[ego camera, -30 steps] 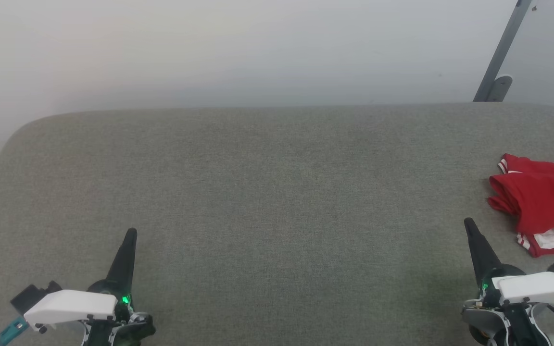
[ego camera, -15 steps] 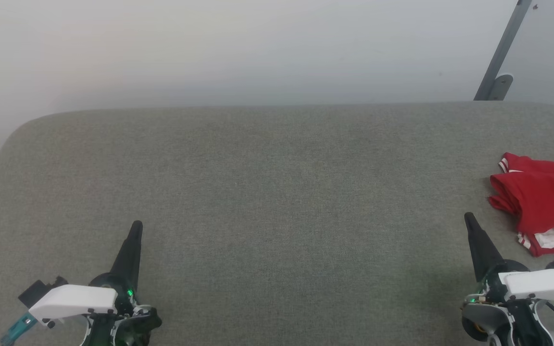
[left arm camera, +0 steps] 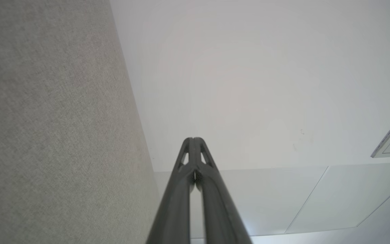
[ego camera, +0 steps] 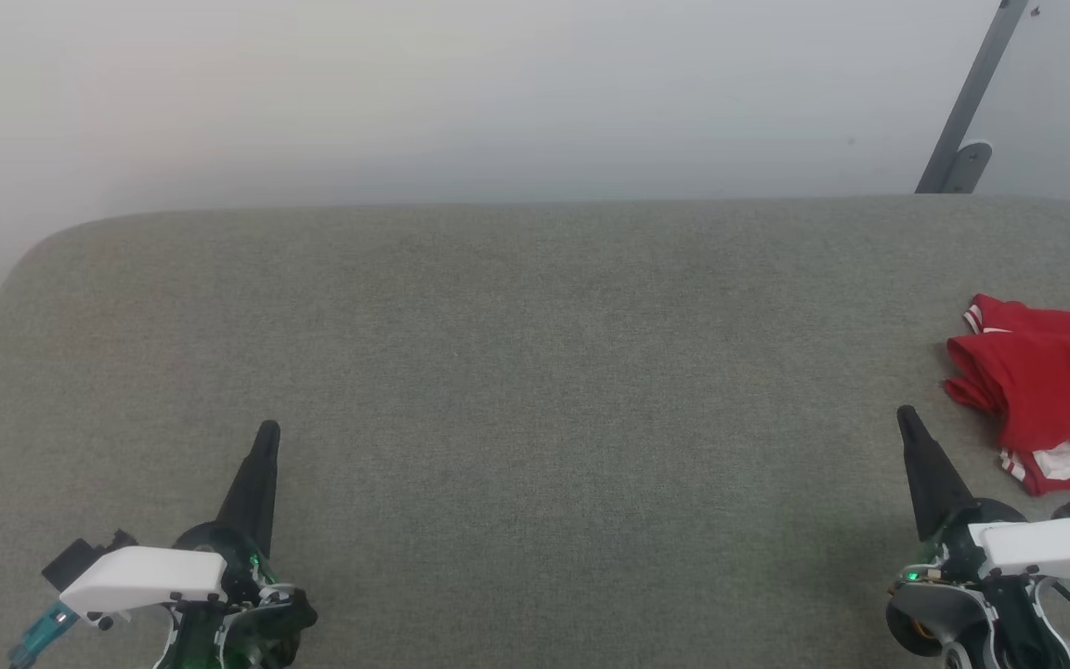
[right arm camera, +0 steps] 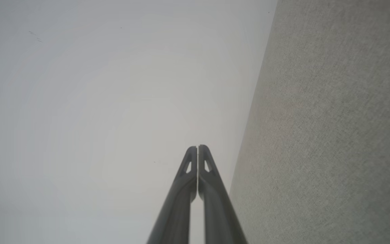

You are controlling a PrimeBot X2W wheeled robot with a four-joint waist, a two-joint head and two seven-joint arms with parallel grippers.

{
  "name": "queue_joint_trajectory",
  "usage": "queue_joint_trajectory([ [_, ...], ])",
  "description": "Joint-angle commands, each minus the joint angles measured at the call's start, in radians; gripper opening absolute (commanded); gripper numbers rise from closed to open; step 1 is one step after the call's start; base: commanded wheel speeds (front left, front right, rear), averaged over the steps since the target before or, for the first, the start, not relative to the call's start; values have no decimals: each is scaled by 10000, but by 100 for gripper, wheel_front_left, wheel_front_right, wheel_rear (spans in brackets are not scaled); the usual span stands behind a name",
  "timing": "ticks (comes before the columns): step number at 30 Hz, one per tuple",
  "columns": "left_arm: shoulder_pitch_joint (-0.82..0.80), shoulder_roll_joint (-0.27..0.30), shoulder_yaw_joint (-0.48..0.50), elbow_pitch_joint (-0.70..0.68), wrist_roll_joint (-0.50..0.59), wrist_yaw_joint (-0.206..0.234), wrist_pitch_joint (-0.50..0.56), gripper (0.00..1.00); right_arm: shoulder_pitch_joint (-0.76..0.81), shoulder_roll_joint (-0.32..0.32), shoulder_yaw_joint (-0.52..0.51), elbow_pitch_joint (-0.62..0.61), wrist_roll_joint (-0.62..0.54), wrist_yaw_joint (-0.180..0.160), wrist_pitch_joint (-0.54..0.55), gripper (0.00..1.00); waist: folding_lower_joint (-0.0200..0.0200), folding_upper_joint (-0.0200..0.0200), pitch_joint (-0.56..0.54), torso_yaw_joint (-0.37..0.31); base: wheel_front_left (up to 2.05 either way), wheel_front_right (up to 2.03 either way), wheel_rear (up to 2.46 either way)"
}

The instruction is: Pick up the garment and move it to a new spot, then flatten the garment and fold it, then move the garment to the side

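Over the last second both arms have been eased forward a little. The left claw (ego camera: 267,432) is now seen slightly farther up the head view and nudged inward, and the right claw (ego camera: 906,415) has been carried slightly farther up as well. Both claws are held pressed together, fingertip against fingertip, with nothing clamped between them, as is plainly shown in each wrist view. The garment (ego camera: 1046,390) has not been shifted. It lies in a loose red bunch at the right edge of the tabletop (ego camera: 535,372), with a white patch and striped trim showing at its near side and its outer part cut off by the frame. It is touched by neither claw; the right one is near it, the left one well apart

What this means for the task can be judged only so far. A rumpled shirt lying off to the side would fit a garment waiting to be picked up, and equally one set aside after a rough fold — which of the two cannot be settled from here, and nothing is decided by the small creep of two unladen arms

The tabletop is covered in a grey-green woven cloth, and its far corners are rounded. Behind it a plain pale wall (ego camera: 498,93) is seen, and at the upper right a slanted grey metal bar (ego camera: 973,88) is fixed by a bracket just above the table's far edge
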Motion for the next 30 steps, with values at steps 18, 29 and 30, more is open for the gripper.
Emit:
queue_joint_trajectory([
  [18,-129,-11,27,-25,-32,-28,33,0,-66,23,12,-42,38,7,34,0,-1,0,0,0,0,0,0],
  [29,-129,-11,25,-26,-32,-29,31,0,-65,23,10,-42,39,6,33,0,-1,0,0,0,0,0,0],
  [30,-129,-11,25,-26,-32,-29,31,0,-65,23,10,-42,39,6,33,0,-1,0,0,0,0,0,0],
])
